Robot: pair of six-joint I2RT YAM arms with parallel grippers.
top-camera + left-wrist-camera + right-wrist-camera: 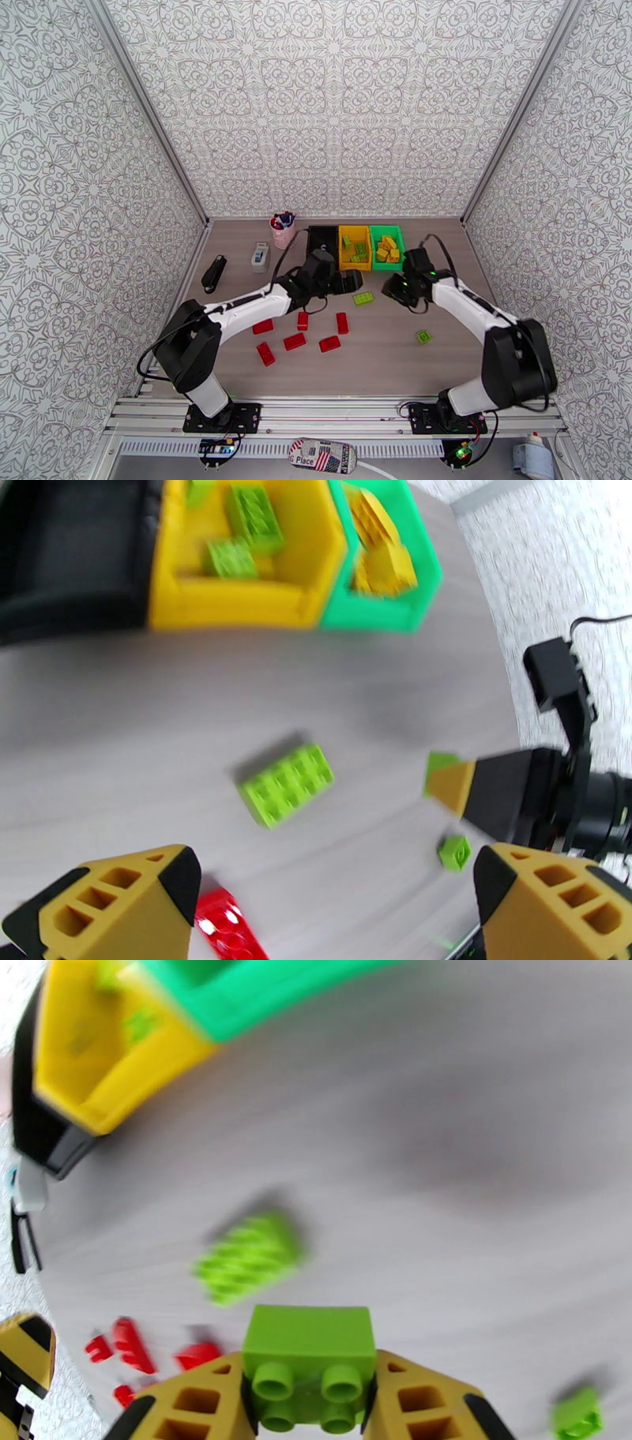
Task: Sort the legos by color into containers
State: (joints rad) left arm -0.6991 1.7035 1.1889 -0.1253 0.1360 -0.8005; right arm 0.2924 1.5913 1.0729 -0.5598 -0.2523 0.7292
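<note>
Over the worktop's middle, right gripper (310,1390) is clamping a green brick (308,1335), likely for the yellow bin (229,606) holding greens; left gripper (332,884) is hovering released.

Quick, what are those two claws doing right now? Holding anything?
Left gripper: open, holding nothing.
Right gripper: closed on a light green lego.

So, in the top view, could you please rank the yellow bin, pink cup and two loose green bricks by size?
Yellow bin
Pink cup
Wide green brick, centre
Small green brick, right
</note>
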